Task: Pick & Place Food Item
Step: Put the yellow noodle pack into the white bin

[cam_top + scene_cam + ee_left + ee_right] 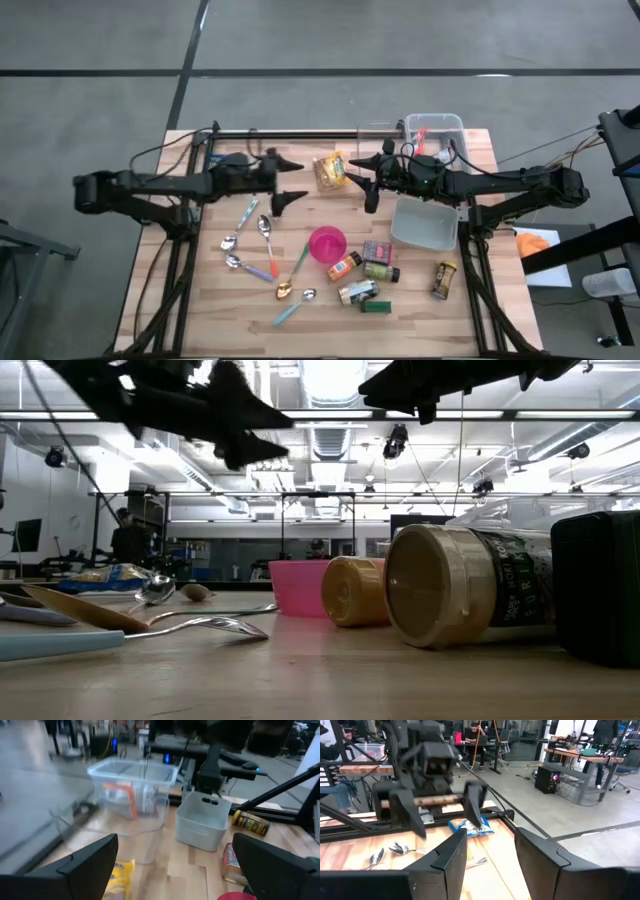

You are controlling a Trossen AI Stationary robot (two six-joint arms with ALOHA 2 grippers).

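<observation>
I've got both arms up over the back half of the table (200, 300), facing each other, nothing in either one. My left gripper (291, 181) hangs in the air with its fingers spread wide apart; left wrist view shows the two dark fingers (85, 865) far apart with bare air between. My right gripper (362, 183) is raised too, fingers partly apart, gap visible in the right wrist view, nothing between them.

The food item I read as the target is the yellow snack bag (330, 172). It lies flat on the wood between the two grippers, near the back rail, untouched by either.

Behind the right arm there's a clear bin (434, 133) at the back edge with something red and white inside. In front of the right arm sits a grey tub (424, 224).

Front middle of the table: pink cup (327, 244), upright. Just right of it an orange bottle (344, 266) lying down, a small red packet (378, 250), a green-labelled jar (381, 271), another jar on its side (359, 292). Farther right, apart from that cluster, a dark spice bottle (443, 280) lying down.

Left of the cup are scattered spoons (266, 236), several with coloured handles, loose on the wood.

The low view shows a person (127, 540) far off in the room.
</observation>
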